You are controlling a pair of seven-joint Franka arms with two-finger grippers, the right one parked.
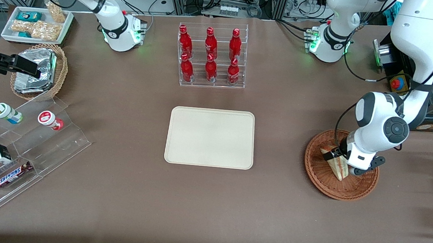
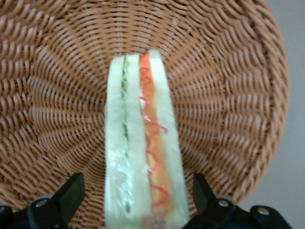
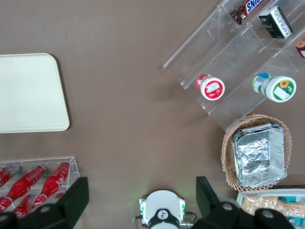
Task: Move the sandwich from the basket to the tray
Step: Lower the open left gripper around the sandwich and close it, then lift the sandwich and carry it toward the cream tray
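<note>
The basket (image 2: 224, 95) is showing rough reddish-brown woven wicker, and the sandwich (image 2: 142, 143) lying in it is gleaming under glossy clear wrap over soft white bread. The pincer (image 2: 138, 202) is hovering low over the sandwich, its matt black plastic fingers (image 2: 71, 193) spread either side. The tray (image 1: 210, 136) is looking smooth, matt cream; the bench (image 1: 209, 207) is wearing matt brown cloth

We see six red bottles (image 1: 209, 55) in a clear rack (image 1: 209, 82). Toward the parked arm's end sit a tan basket (image 1: 61, 69) of foil packets (image 1: 34, 70), a white snack tray (image 1: 37, 24), and clear stepped shelves (image 1: 42, 141) holding two yogurt cups (image 1: 6, 112) and a Snickers bar (image 1: 13, 174).
</note>
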